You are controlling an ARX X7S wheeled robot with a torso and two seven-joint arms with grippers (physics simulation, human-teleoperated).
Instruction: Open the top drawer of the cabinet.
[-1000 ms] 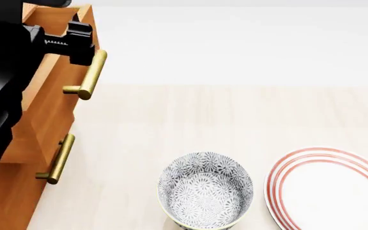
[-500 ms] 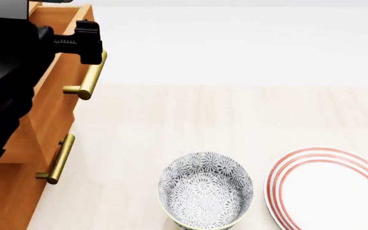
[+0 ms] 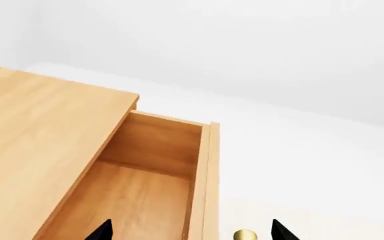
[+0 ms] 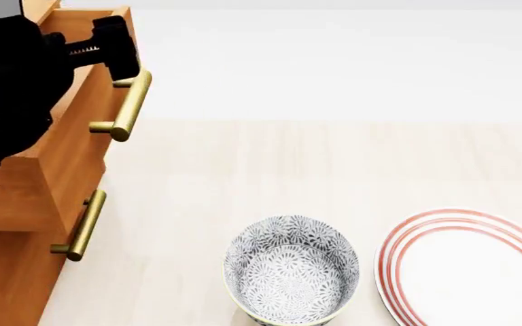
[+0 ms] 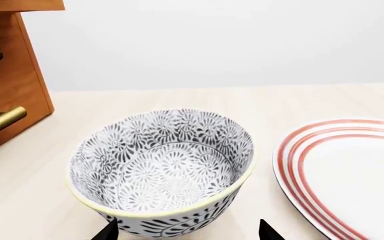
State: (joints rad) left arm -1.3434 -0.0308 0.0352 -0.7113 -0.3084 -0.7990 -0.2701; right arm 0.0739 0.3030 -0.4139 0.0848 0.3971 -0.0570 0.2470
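Note:
The cabinet (image 4: 14, 265) stands at the left edge of the head view. Its top drawer (image 4: 75, 153) is pulled out, with its brass handle (image 4: 130, 103) facing the table. In the left wrist view the cabinet top (image 3: 38, 130) lies beside the open drawer's paler inside (image 3: 138, 195). My left gripper (image 4: 116, 60) is open just above the far end of the handle. Its fingertips (image 3: 102, 232) straddle the drawer front and the handle's end (image 3: 245, 235) without touching them. My right gripper (image 5: 187, 232) is open and empty, low in front of a patterned bowl (image 5: 165, 165).
The lower drawer's handle (image 4: 83, 224) is shut in below. The blue-patterned bowl (image 4: 291, 272) and a red-rimmed white plate (image 4: 470, 268) sit on the pale wooden table near the front. The plate (image 5: 352, 170) also shows in the right wrist view.
My left gripper has lifted off the top handle and moved up and back. The drawer has stayed pulled out. The right arm has not moved.

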